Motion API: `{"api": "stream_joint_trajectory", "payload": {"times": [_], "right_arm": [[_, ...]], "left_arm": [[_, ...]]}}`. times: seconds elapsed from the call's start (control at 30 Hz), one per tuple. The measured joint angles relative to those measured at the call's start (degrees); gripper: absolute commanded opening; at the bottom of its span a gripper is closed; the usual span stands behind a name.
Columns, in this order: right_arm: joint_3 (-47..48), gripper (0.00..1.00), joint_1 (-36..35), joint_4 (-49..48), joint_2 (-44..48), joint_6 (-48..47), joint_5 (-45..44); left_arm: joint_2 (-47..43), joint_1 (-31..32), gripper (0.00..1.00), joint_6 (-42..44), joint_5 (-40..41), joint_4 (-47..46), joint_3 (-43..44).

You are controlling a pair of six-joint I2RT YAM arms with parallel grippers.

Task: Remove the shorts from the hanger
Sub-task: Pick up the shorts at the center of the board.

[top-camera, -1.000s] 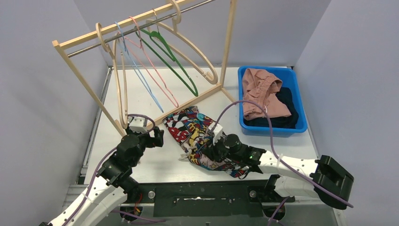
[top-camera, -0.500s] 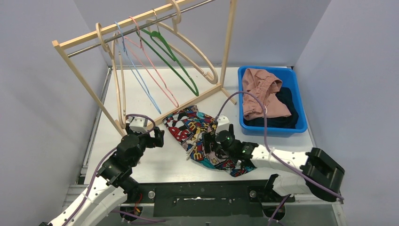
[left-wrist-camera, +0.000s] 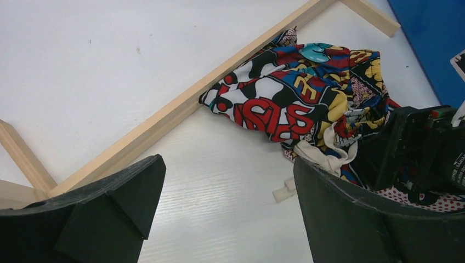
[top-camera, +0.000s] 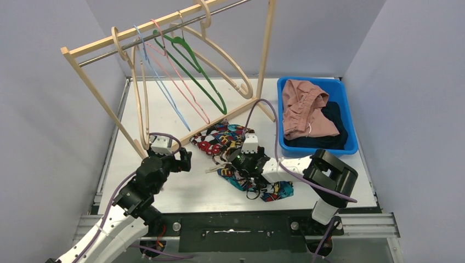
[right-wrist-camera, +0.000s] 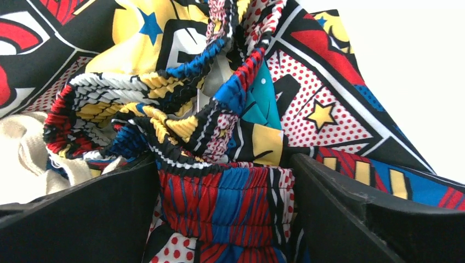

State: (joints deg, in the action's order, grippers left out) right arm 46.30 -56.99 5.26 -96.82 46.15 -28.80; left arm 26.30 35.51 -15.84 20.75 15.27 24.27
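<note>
Right wrist view: right gripper (right-wrist-camera: 225, 164) spread open astride the bunched waistband of the comic-print shorts (right-wrist-camera: 257, 82), lying on the table (top-camera: 164, 109) near the wooden rack (top-camera: 267, 49). The left gripper (left-wrist-camera: 229, 170) is open, empty. All hangers (top-camera: 141, 104) bare; dusty pink shorts (top-camera: 304, 107) in the blue bin (top-camera: 351, 148), right. Likely only binning remains.

Plain pale lilac-grey walls (top-camera: 38, 137) close in the white worktop (top-camera: 186, 192) on three sides; the light is even and soft. A wooden clothes rack (top-camera: 265, 44) stands across its far-left part.

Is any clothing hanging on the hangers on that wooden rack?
No, the hangers on the rack hang bare, and the comic-print shorts lie crumpled on the table.
</note>
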Motion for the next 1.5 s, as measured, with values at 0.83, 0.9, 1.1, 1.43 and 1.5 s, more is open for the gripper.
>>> {"api": "stream_joint_trajectory", "payload": {"times": [0.83, 0.9, 1.1, 1.43, 1.5], "right_arm": [[-7.65, 0.0, 1.95, 5.95, 31.74, -1.4, -11.58], [-7.63, 0.0, 1.97, 5.46, 36.28, -3.63, -12.98], [-7.32, 0.0, 2.29, 4.39, 45.03, -9.97, -16.04], [4.72, 0.0, 5.53, -0.07, 45.7, -30.71, -21.99], [8.15, 0.0, 7.76, -2.03, 44.98, -34.86, -22.71]], "left_arm": [[-0.07, 0.0, 0.89, -0.02, -0.17, 0.0, 0.0], [-0.07, 0.0, 0.89, -0.02, -0.2, 0.0, 0.0], [-0.04, -0.02, 0.89, -0.02, -0.24, 0.0, 0.0], [-0.02, -0.04, 0.89, -0.02, -0.24, 0.0, 0.0], [-0.04, -0.04, 0.89, -0.02, -0.24, 0.0, 0.0]]}}
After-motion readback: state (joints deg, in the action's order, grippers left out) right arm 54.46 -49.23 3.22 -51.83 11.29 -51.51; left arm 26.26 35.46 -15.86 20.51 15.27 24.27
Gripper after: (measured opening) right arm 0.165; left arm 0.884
